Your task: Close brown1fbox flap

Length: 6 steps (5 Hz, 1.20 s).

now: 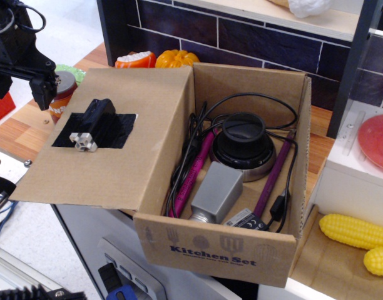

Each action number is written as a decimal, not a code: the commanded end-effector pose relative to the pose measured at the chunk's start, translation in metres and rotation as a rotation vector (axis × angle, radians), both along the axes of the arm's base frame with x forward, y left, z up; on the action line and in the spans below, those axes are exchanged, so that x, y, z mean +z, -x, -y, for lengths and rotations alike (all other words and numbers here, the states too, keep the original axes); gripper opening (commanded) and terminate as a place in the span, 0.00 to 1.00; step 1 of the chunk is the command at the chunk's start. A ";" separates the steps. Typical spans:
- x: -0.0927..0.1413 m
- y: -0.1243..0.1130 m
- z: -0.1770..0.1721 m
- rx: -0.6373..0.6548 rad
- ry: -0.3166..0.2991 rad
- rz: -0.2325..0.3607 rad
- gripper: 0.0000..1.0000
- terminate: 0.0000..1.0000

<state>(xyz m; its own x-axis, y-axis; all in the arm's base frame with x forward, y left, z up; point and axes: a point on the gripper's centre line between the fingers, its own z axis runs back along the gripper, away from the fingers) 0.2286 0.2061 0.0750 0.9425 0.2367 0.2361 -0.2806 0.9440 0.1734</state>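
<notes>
the brown1fbox sits at the centre of the view with its top open, its front wall at 6 o'clock showing dark blue "kitchen set" lettering and a row of utensil icons. the flap is folded out from the box's left edge toward 9 o'clock, lying roughly level and hanging past the box's side. a black tape patch is stuck on the flap's upward face, and a black-and-silver knob stands on that patch.

the tool is at about 10 o'clock, just above and beside the flap's far left corner, apart from the knob. its dark fingers point downward; whether they are spread or closed cannot be told from this angle, and nothing is seen held between them.

inside the box lie a round black device with a silver rim, a grey metal block, purple sticks and black cable looped around them.

behind the box, at 11 o'clock, an orange toy pumpkin sits on the wooden table, with an orange-and-white toy just beside it. a red jar stands behind the flap near the tool. at 4 o'clock two yellow corn cobs lie near each other, and a pink plate rests at 3 o'clock.
</notes>
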 end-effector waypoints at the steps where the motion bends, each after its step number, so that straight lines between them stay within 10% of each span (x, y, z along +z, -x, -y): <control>1: 0.000 0.000 0.000 0.000 0.000 0.000 1.00 0.00; 6: -0.021 -0.016 0.000 -0.020 0.283 0.133 1.00 0.00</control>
<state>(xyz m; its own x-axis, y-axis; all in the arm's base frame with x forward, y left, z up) 0.2417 0.2011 0.0441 0.9144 0.3111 0.2591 -0.2768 0.9474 -0.1607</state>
